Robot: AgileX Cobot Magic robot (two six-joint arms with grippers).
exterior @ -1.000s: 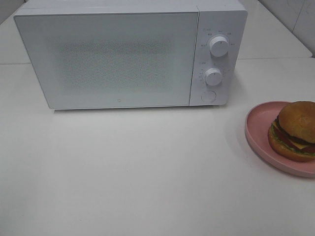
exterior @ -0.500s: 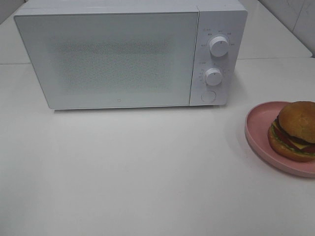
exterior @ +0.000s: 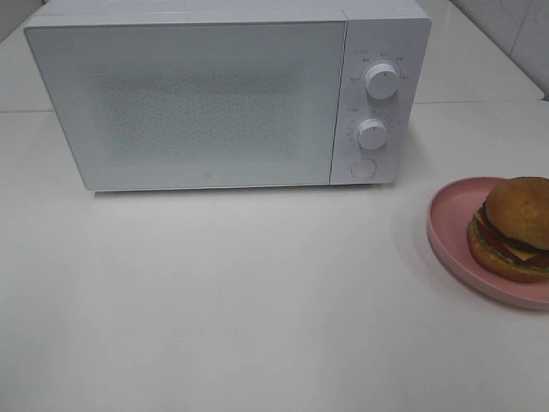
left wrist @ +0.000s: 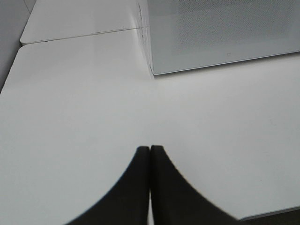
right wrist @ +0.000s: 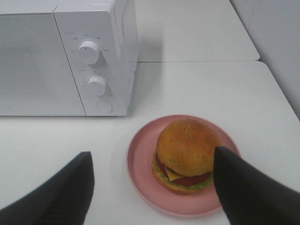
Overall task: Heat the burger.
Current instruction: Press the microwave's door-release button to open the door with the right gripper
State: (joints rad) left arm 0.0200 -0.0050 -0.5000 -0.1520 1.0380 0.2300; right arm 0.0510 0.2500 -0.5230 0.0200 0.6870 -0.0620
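Left tool [left wrist: 150, 149], black fingers [left wrist: 137, 180] together, over a white table [left wrist: 70, 103], microwave [left wrist: 220, 33] corner beyond

Wide bare surface [exterior: 257, 292] in front of microwave [exterior: 230, 96], its door [exterior: 129, 129] shut across the cavity, pink plate [exterior: 448, 216] with burger [exterior: 515, 227] at right edge, burger top unobstructed

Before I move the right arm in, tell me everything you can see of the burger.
The burger is a round, golden-brown bun, whole and upright, with dark patty, red tomato, yellow cheese and green lettuce showing at the side. It sits on the pink plate, near its middle, right of the closed microwave. Only the plate touches it.
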